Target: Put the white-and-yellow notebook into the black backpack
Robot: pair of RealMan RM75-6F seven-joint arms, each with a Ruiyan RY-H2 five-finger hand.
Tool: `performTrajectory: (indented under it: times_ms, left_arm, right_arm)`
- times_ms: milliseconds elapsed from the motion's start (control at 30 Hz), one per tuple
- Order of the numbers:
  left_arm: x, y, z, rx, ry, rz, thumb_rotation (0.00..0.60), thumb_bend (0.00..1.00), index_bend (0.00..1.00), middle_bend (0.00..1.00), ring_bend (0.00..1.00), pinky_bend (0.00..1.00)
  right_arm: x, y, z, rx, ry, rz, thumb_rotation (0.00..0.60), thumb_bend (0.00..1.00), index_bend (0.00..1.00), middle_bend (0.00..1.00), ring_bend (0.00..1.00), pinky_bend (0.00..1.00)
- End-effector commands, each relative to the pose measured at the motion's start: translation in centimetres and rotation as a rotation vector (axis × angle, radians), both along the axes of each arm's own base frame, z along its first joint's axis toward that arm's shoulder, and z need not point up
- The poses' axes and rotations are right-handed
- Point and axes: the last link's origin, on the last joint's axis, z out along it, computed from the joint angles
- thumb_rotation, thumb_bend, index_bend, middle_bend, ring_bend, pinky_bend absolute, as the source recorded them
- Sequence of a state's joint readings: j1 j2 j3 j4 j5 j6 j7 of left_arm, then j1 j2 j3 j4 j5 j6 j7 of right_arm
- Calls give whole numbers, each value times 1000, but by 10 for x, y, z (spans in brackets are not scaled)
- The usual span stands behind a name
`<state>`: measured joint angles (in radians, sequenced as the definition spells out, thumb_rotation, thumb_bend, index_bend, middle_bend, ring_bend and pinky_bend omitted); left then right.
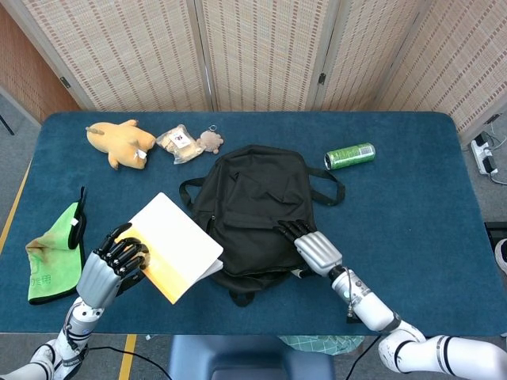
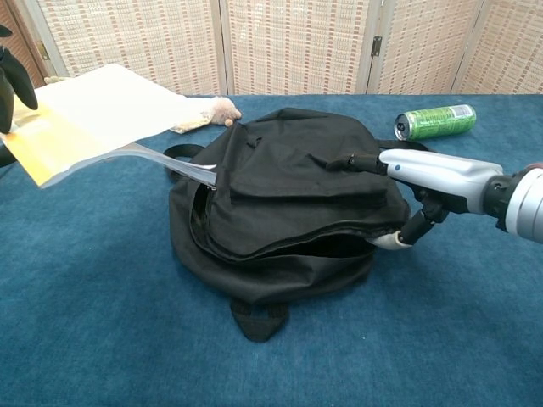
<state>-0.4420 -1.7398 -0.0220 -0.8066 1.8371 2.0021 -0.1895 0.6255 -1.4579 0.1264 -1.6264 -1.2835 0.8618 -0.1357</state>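
Head view: my left hand [image 1: 109, 267] at 8 o'clock grips the notebook [image 1: 172, 245]; my right hand [image 1: 314, 248] pinches the backpack [image 1: 252, 212] flap, palm down.
Chest view: notebook [image 2: 102, 119] raised at 10 o'clock; backpack [image 2: 284, 199] mouth lifted open.

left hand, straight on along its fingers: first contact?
Probably the backpack. The left hand holds the notebook, whose far edge already sits at the backpack's open side, so that edge meets the bag before the fingers do. Depth there is hard to judge.
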Motion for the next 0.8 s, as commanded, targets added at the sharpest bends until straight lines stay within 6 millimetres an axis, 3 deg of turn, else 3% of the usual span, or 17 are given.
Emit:
performTrajectory:
  times_ms: [33, 267, 333, 533, 667, 800]
  left_arm:
    - [0, 1, 0, 0, -2, 3, 600, 601, 709, 570, 471, 265]
    - [1, 3, -2, -12, 2, -3, 600, 600, 709, 569, 471, 265]
    - [1, 3, -2, -20, 2, -5, 600, 601, 709, 569, 471, 265]
    - [5, 1, -3, -41, -19, -41, 600, 602, 709, 571, 474, 267]
    - [7, 1, -3, -51, -26, -57, 600, 602, 709, 582, 484, 278]
    - [14, 1, -4, -71, -42, -112, 600, 614, 711, 611, 512, 330]
  right_arm:
    - [4, -1, -3, 7, 2, 8, 600, 455, 177, 86, 0, 0]
    - [22, -5, -17, 8, 6, 52, 600, 602, 531, 181, 9, 32]
    - [26, -7, -19, 5, 3, 49, 600, 634, 584, 213, 24, 50]
    - [38, -19, -22, -31, -18, 27, 600, 711, 675, 272, 74, 112]
    - [42, -24, -22, -50, -32, 9, 600, 757, 690, 283, 99, 147]
    - [56, -41, -20, -99, -123, -77, 600, 803, 696, 292, 118, 182]
